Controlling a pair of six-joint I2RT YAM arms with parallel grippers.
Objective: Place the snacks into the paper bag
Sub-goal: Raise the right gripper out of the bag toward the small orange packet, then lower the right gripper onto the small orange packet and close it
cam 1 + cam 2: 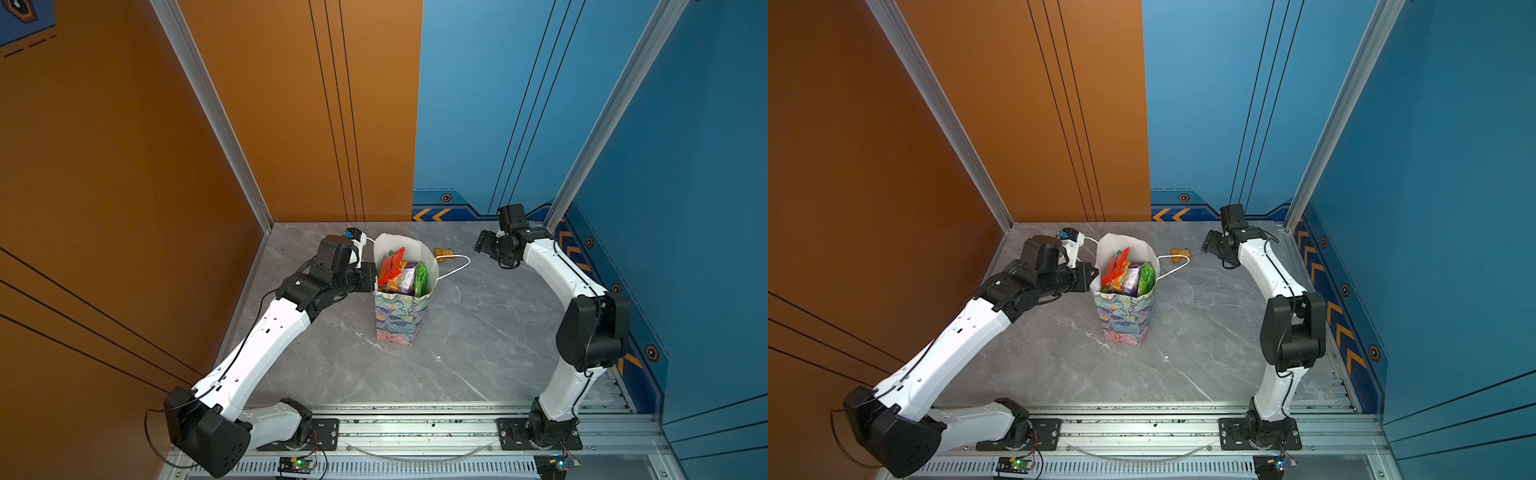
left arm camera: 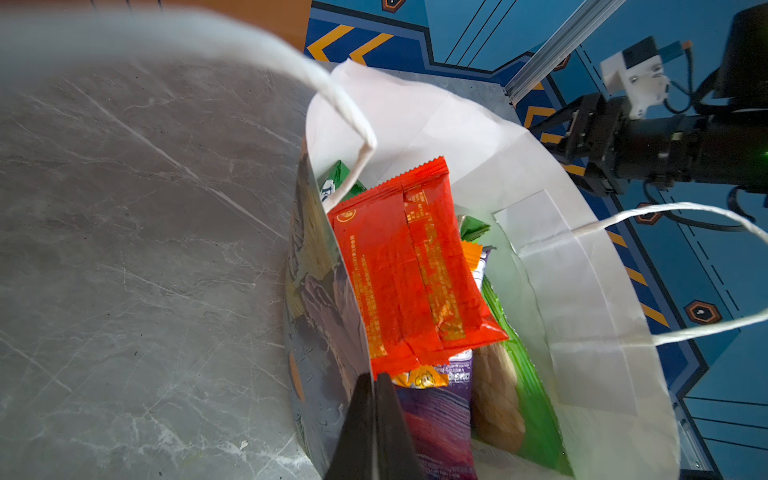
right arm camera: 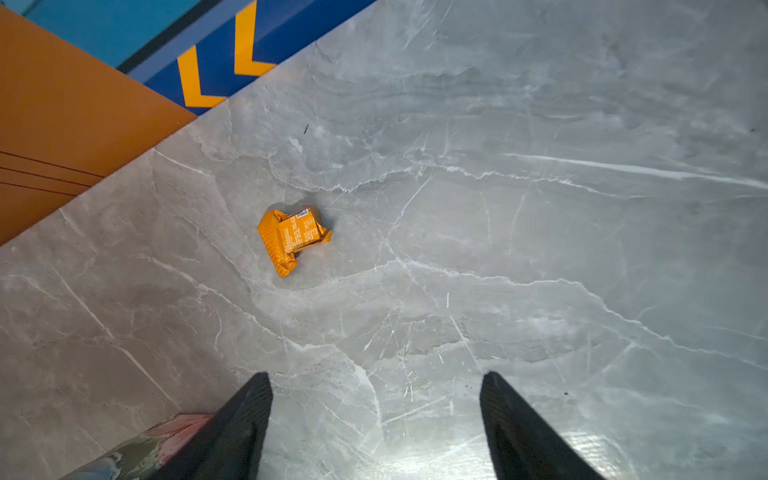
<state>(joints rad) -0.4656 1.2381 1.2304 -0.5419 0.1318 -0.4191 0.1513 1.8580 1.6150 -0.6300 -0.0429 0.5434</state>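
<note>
On the grey marble tabletop (image 1: 490,332), both top views show us the paper bag (image 1: 397,320) (image 1: 1123,322) upright, snacks (image 1: 401,276) inside, and an orange packet (image 1: 443,252) loose at its two o'clock. Only the left wrist view reveals the left gripper (image 2: 375,380) pinched shut on the bag's nine-o'clock rim. Only the right wrist view reveals the right gripper (image 3: 376,376) spread wide, apart from that packet.

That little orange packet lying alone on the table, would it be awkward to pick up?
Probably light and floppy: the orange packet looks crumpled, its ends folded up. The glossy wrapper may slip under a pinch. It lies low on the smooth table, so a nudge would likely slide it, not roll it.
</note>
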